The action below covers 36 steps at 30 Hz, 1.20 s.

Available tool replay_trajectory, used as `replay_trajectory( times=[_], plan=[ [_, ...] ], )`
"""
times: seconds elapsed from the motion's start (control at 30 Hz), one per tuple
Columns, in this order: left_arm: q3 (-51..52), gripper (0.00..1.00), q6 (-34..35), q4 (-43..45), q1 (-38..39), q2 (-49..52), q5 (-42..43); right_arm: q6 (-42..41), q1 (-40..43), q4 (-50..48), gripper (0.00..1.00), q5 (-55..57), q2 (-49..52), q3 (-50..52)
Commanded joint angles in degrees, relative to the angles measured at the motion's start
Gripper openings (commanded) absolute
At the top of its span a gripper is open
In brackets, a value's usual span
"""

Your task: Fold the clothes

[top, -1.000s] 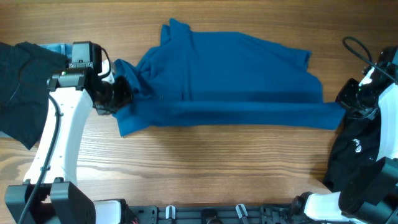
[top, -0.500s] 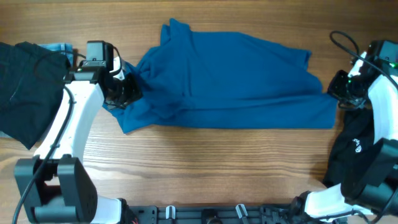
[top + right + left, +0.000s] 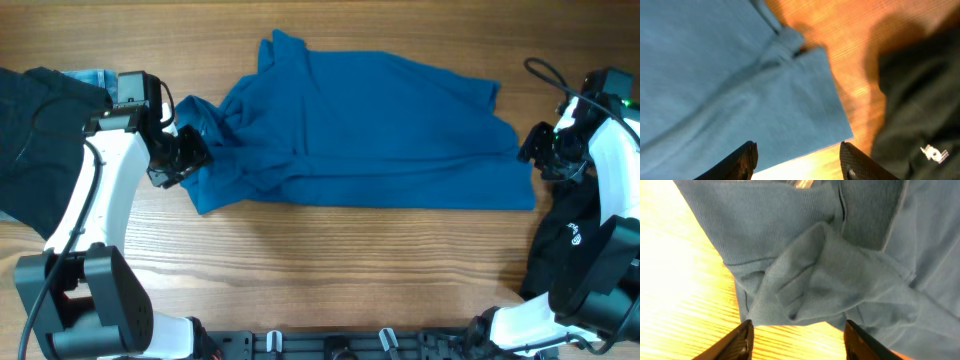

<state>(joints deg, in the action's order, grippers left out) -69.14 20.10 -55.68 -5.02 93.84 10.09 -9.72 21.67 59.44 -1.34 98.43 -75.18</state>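
Note:
The clothes here are chiefly a deep teal-blue shirt (image 3: 370,125), lying flat across the middle of the table with its lower part doubled over. My left gripper (image 3: 188,156) is open at the shirt's bunched left end (image 3: 830,275), fingers (image 3: 740,342) apart over bare wood, holding nothing. My right gripper (image 3: 531,150) is open at the shirt's right corner (image 3: 765,90), also holding nothing. A black garment (image 3: 40,150) lies at the far left with a light-blue denim piece (image 3: 95,77) peeking out behind it. Another black garment (image 3: 580,240) lies at the right.
The wooden table (image 3: 350,270) shows in front of the shirt. The right black garment (image 3: 920,100) lies close beside the shirt's right corner. The arms' bases and a black rail (image 3: 330,345) stand along the front edge.
Both grippers were shut on the shirt's ends and have opened, letting it go. The shirt's right end has settled slightly inward; the left gripper has backed a little leftward.

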Motion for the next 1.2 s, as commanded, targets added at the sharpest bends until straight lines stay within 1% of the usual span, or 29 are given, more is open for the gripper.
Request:
replay_trajectory(
  times=[0.0, 0.03, 0.17, 0.23, 0.27, 0.4, 0.57, 0.67, 0.73, 0.87, 0.9, 0.97, 1.0, 1.03, 1.07, 1.17],
  plan=[
    [0.66, 0.68, -0.13, -0.37, 0.59, -1.16, -0.52, -4.02, -0.07, 1.51, 0.58, 5.68, 0.74, -0.04],
    [0.70, 0.68, -0.13, -0.28, 0.76, -1.14, -0.52, -3.93, -0.07, 1.55, 0.57, 5.62, 0.74, -0.04],
    [0.70, 0.68, -0.11, 0.15, 1.05, -0.81, -0.50, -3.96, -0.09, 0.85, 0.36, 4.07, 0.74, 1.07],
    [0.70, 0.69, -0.11, 0.17, 1.11, -0.39, -0.39, -3.98, -0.09, -0.66, 0.29, 3.85, 0.74, 3.17],
    [0.70, 0.71, -0.11, 0.15, 1.16, -0.02, 0.22, -3.98, -0.09, -1.99, 0.28, 3.78, 0.74, 4.85],
    [0.70, 0.73, -0.13, 0.63, 1.33, 2.38, 5.22, -3.85, -0.09, -7.69, 0.29, 1.68, 0.74, 10.97],
    [0.70, 0.73, -0.13, 2.12, 3.08, 5.57, 6.23, -3.82, -0.07, -15.58, 0.33, -3.63, 0.74, 16.83],
    [0.70, 0.73, -0.13, 2.78, 5.16, 7.58, 6.43, -3.87, -0.09, -19.67, 0.33, -3.87, 0.74, 20.04],
    [0.70, 0.73, -0.11, 3.85, 6.99, 9.18, 6.40, -3.87, -0.09, -21.27, 0.33, -3.87, 0.74, 21.86],
    [0.70, 0.72, -0.11, 6.91, 9.07, 11.28, 5.88, -3.87, -0.09, -21.49, 0.33, -3.87, 0.74, 22.27],
    [0.70, 0.69, -0.11, 7.61, 9.38, 11.67, 5.14, -3.82, -0.09, -21.49, 0.33, -3.87, 0.74, 22.27],
    [0.70, 0.48, -0.11, 8.44, 9.75, 12.04, 4.22, -3.82, -0.09, -21.44, 0.33, -3.87, 0.74, 22.27],
    [0.70, 0.29, -0.11, 8.83, 9.75, 12.04, 3.98, -3.82, -0.09, -21.44, 0.33, -3.87, 0.74, 22.27],
    [0.68, 0.07, -0.13, 9.29, 9.73, 12.02, 4.00, -3.82, -0.07, -21.46, 0.33, -3.87, 0.74, 22.27],
    [0.48, 0.04, -0.13, 9.77, 9.70, 11.87, 4.00, -3.85, -0.09, -21.46, 0.33, -3.87, 0.74, 22.27],
    [-1.49, 0.04, -0.35, 9.62, 9.38, 11.69, 4.00, -3.82, -0.09, -21.49, 0.33, -3.87, 0.74, 22.27]
  ],
)
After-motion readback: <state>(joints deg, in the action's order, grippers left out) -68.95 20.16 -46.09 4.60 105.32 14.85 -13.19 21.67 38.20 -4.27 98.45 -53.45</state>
